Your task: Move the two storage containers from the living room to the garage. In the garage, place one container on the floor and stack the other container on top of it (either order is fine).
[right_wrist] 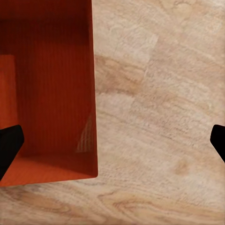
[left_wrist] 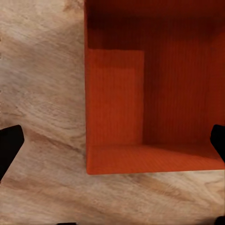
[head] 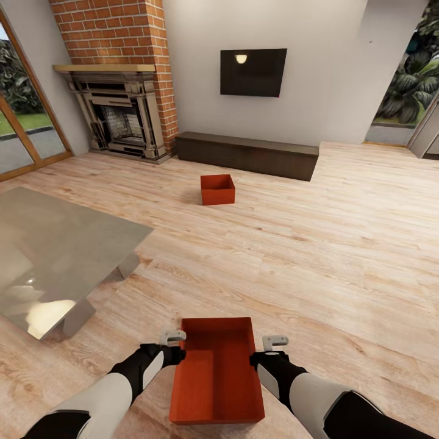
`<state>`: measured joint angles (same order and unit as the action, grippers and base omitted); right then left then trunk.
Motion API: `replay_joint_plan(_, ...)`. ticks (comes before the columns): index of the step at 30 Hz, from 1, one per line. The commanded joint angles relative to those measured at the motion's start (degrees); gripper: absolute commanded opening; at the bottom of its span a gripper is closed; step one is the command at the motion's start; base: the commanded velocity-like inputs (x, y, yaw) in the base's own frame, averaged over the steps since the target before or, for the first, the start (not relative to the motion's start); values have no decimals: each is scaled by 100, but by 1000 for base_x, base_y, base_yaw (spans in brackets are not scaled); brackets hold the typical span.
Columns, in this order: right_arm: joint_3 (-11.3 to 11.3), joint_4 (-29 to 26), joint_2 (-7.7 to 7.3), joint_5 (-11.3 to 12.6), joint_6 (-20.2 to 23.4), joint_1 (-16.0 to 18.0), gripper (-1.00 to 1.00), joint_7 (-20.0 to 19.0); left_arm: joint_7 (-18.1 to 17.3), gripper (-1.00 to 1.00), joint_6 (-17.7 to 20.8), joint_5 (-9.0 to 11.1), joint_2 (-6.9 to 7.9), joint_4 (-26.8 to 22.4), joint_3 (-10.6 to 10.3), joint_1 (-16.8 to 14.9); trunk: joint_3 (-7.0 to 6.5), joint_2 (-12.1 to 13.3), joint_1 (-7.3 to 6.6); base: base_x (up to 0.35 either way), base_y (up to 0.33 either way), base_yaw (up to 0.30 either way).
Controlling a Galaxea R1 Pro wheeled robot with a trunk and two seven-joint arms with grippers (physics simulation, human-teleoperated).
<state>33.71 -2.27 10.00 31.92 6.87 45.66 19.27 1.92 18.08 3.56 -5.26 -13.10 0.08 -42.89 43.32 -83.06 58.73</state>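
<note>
Both arms reach forward and low in the head view, white upper sections leading into black wrists that angle inward toward each other. The left gripper (head: 177, 346) sits level with the right gripper (head: 267, 350), well apart, one at each side of the body's middle line. In each wrist view the two dark fingertips (left_wrist: 9, 145) (right_wrist: 8, 143) stand at opposite edges of the picture, so both sets of jaws are spread wide.
</note>
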Motion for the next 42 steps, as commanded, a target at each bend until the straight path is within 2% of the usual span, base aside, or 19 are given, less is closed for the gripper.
replay_joint_plan(1,48,-10,0,25,43,2,100,29,22,100,11,39,1,-5,2,0,4,-2,0,0,0,0)
replay_joint_plan(4,48,-10,0,22,37,2,100,27,26,100,-47,33,81,12,19,0,4,-2,0,0,0,0)
replay_joint_plan(5,48,-10,0,21,36,0,100,30,26,100,-59,32,251,6,27,0,4,-2,0,0,0,0)
replay_joint_plan(6,48,-10,0,20,36,1,100,31,24,100,-61,32,295,5,29,0,4,-2,0,0,0,0)
replay_joint_plan(7,48,-10,0,20,35,1,100,30,22,100,-64,31,401,-2,33,0,4,-2,0,0,0,0)
replay_joint_plan(10,48,-10,0,23,34,0,100,29,20,100,-66,31,476,-2,29,0,4,-2,0,0,0,0)
replay_joint_plan(26,65,-33,0,-59,38,4,100,28,14,100,-60,48,503,-8,36,0,4,-2,0,0,0,0)
replay_joint_plan(33,57,-214,0,-55,42,4,100,28,-41,100,-61,49,516,-28,30,0,4,-2,0,0,0,0)
replay_joint_plan(42,59,-229,0,-52,50,4,100,24,-19,100,-9,25,471,-60,14,0,4,-2,0,0,0,0)
